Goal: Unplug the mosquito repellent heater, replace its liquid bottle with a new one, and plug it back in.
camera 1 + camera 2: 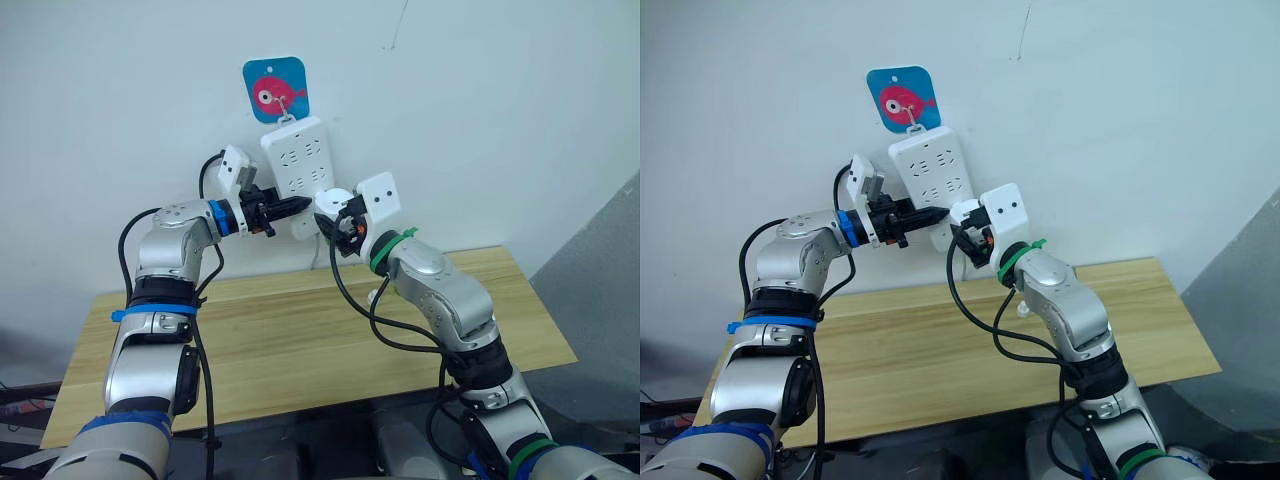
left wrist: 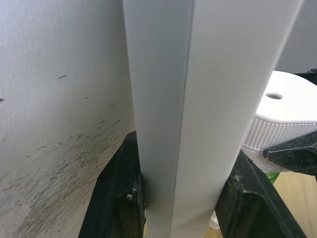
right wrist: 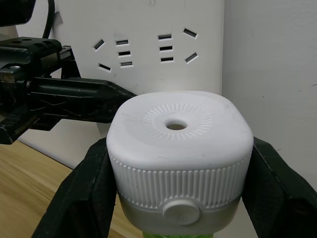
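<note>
On your left, the left gripper (image 1: 290, 207) is closed edgewise on the long white plastic multi-socket strip (image 1: 297, 165) that hangs on the wall from a hook on a blue card with a pink fish (image 1: 275, 88); its black fingers (image 2: 119, 198) pinch the strip's two faces, bracing it; to the right, the right gripper (image 1: 340, 215) is clamped across the small white rounded plastic mosquito repellent heater (image 3: 178, 148), which sits at the strip's lower right edge, above the pale wooden table (image 1: 300, 340); whether its prongs are seated you cannot tell; judge the heater light, rigid and smooth-shelled, so likely slippery; keep your hold on the ribbed band around its sides, where the fingers (image 3: 84, 188) now sit, and pull straight out from the strip's face; a green bottle (image 3: 168, 234) peeks out below it.
</note>
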